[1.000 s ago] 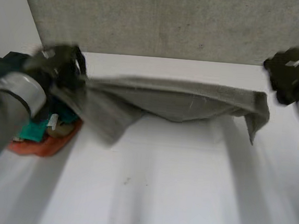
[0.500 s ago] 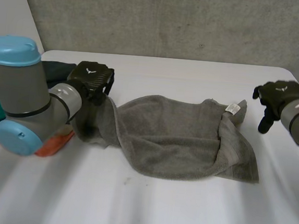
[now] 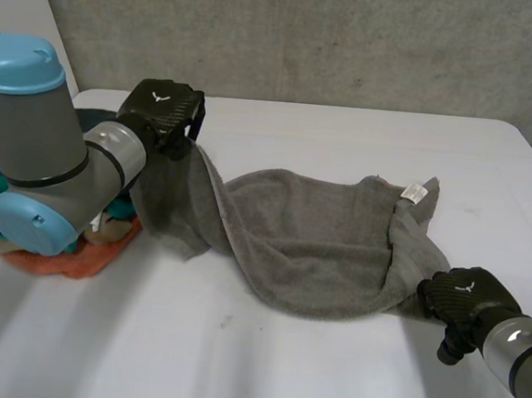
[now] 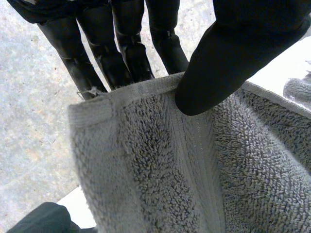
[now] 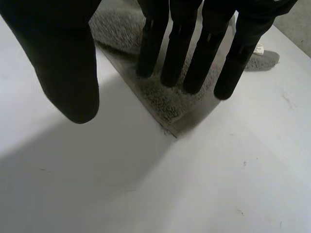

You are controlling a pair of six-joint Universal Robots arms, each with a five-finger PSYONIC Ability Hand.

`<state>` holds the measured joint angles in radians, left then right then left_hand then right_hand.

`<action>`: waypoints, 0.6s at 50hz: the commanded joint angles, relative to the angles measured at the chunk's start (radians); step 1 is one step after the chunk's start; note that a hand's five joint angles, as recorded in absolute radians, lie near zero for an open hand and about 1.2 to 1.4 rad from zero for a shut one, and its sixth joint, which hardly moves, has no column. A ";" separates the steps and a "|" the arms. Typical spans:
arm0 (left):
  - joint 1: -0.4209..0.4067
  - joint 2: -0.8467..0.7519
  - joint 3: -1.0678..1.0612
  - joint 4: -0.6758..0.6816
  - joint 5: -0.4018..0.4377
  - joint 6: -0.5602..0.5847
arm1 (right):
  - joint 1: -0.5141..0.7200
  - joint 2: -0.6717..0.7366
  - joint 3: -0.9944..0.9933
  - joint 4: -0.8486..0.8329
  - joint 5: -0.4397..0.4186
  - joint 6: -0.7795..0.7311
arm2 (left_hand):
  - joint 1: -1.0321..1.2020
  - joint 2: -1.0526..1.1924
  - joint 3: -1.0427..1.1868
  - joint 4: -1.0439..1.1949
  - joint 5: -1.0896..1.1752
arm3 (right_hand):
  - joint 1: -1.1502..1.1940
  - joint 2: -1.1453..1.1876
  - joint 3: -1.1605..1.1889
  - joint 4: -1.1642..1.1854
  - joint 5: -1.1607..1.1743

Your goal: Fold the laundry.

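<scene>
On grey towel (image 3: 318, 241), corner hem is pinched by L hand (image 3: 166, 116); R hand (image 3: 463, 295), released w/ straight fingers (image 5: 177, 53), is seen at towel's opposite corner.

Left hand (image 3: 166, 116) pinching, right hand's (image 3: 463, 295) fingers (image 5: 181, 48) straight

Right hand (image 5: 177, 48) hovers over, perhaps touching, towel (image 5: 165, 99) corner.

I'd call this a bare robot lab: my plain white table (image 3: 279, 368) has a raw concrete wall (image 3: 308, 35) behind its far edge and a heap of coloured laundry (image 3: 82, 254) at its left edge.
</scene>
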<state>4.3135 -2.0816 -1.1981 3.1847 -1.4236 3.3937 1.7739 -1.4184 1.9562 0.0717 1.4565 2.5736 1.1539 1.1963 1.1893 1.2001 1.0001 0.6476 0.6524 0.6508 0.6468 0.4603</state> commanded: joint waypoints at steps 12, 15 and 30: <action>0.015 -0.003 -0.018 0.000 0.002 -0.025 | 0.001 0.277 -0.167 -0.285 -0.004 -0.015 | 0.242 0.200 0.207 0.196 0.222 | -0.125 -0.130 -0.128 -0.124 -0.112; 0.017 -0.003 -0.018 0.000 0.002 -0.027 | 0.001 0.306 -0.201 -0.285 -0.004 -0.015 | 0.242 0.200 0.207 0.196 0.222 | -0.114 -0.118 -0.117 -0.113 -0.101; 0.034 -0.005 -0.020 0.001 0.003 -0.025 | 0.002 0.424 -0.365 -0.282 -0.002 -0.015 | 0.242 0.200 0.207 0.196 0.222 | 0.016 0.011 0.013 0.017 0.028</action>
<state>4.3454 -2.0851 -1.2169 3.1855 -1.4206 3.3681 1.7753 -1.0425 1.6570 -0.2124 1.4524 2.5589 1.1539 1.1976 1.1925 1.2001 1.0001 0.5269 0.5382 0.5411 0.5413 0.3748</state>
